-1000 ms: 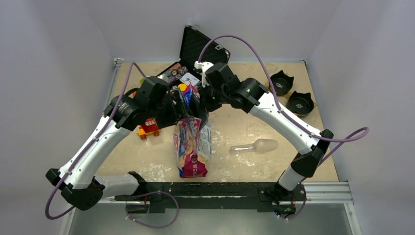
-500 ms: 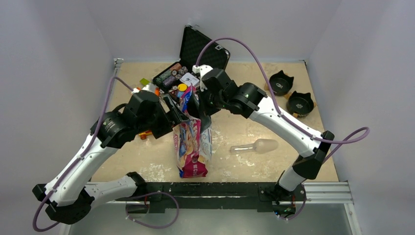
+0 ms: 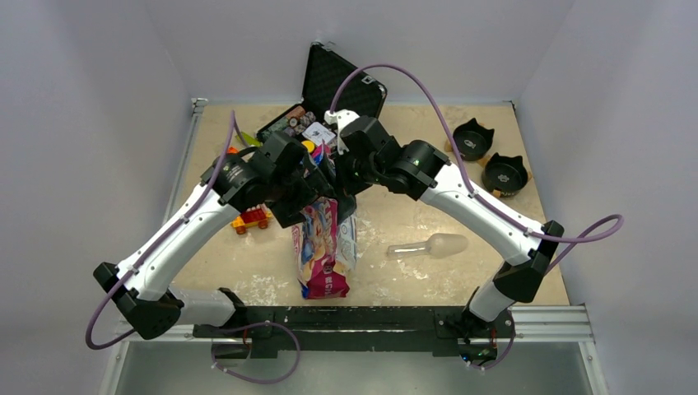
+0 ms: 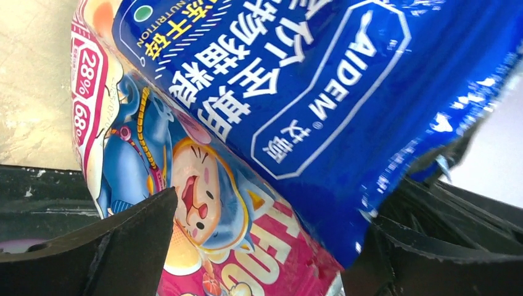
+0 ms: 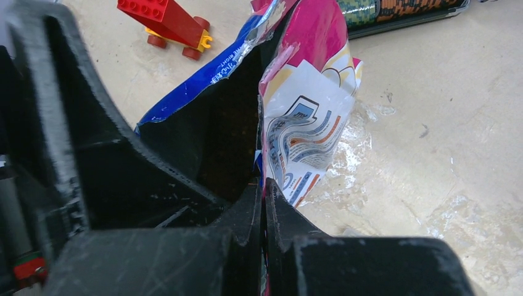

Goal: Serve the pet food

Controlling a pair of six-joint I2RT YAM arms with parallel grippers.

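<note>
- Beige table point(image 3: 395, 206), scuffed white, with pale walls point(image 3: 461, 41) on three sides.
- Bag point(image 3: 323, 247) stands at frame centre.
- Left gripper point(image 4: 271, 213): fingers apart, bag between them.
- Right gripper point(image 5: 263, 191): pinched on the bag's rim.

**Bag** point(image 4: 321, 80): thin plastic film, printed, highly glossy, creased and crinkled; the opened edge is ragged.
**Table** point(image 3: 411, 206): beige and matt, mottled like stone; whitish scuffs are seen.
**Toy truck** point(image 5: 163, 17): moulded plastic, smooth, with a slight sheen.
**Scoop** point(image 3: 430, 246): translucent plastic, smooth.
**Bowls** point(image 3: 504, 174): black and smooth with a faint sheen; the material cannot be told.
**Case** point(image 3: 342, 78): black; the lid is lined with matt, textured padding.
**Gripper fingers** point(image 5: 92, 160): matt black plastic, finely layered and scratched.
**Arms** point(image 3: 477, 206): white shells are smooth and satin; black joints are matt.
**Cables** point(image 3: 393, 63): purple, with a smooth sheath.
**Rail** point(image 3: 551, 317): bare, dull metal.
</note>
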